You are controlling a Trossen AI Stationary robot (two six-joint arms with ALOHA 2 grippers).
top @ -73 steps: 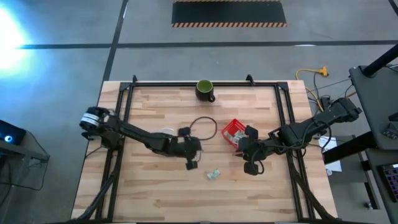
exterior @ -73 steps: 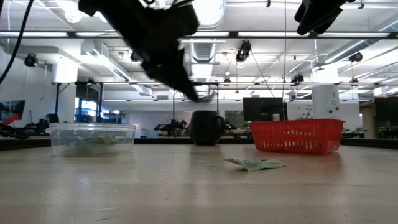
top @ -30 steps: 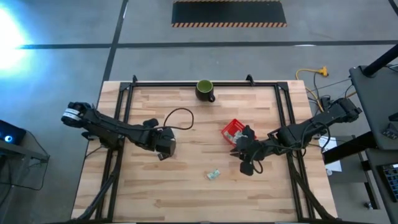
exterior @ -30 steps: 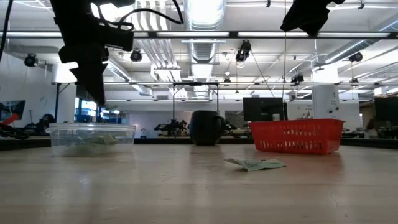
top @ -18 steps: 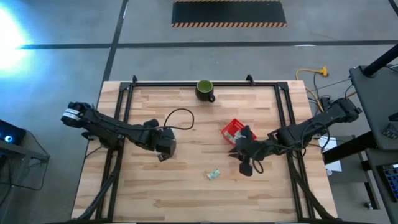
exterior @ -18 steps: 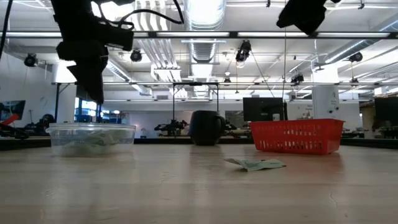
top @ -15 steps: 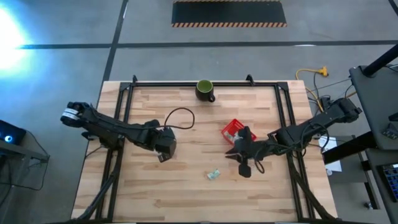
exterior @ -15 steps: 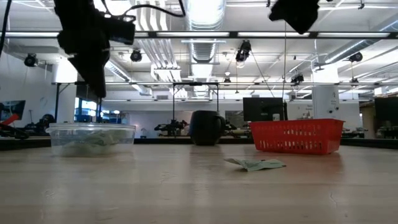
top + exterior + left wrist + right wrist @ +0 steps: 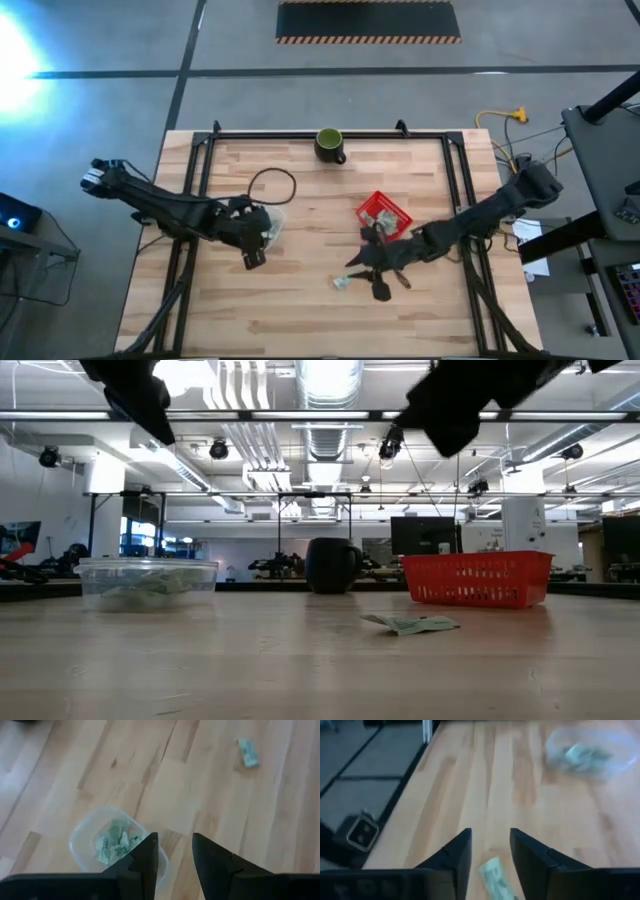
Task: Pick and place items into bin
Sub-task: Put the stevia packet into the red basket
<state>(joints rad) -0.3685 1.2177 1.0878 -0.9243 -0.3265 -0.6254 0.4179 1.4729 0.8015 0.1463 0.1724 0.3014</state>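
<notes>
One pale green-and-white packet (image 9: 342,282) lies flat on the wooden table, near its middle; the low view shows the packet (image 9: 410,624) too. My right gripper (image 9: 366,273) hovers open just to its right, and in the right wrist view the packet (image 9: 495,875) lies below, between the fingers of the right gripper (image 9: 491,852). A clear plastic bin (image 9: 112,845) holds several packets. My left gripper (image 9: 174,851) hangs open above it, high over the bin (image 9: 147,582).
A red mesh basket (image 9: 383,212) stands right of centre, close behind the right gripper. A dark green mug (image 9: 329,143) sits by the far edge. A black cable loop (image 9: 270,185) lies beyond the bin. Bare wood (image 9: 300,315) stretches along the near side.
My right gripper has swung from beside the red basket toward the table's near-left, ending over the loose packet. My left gripper has risen above the clear bin and drawn slightly toward the left edge. The packet on the table has not moved.
</notes>
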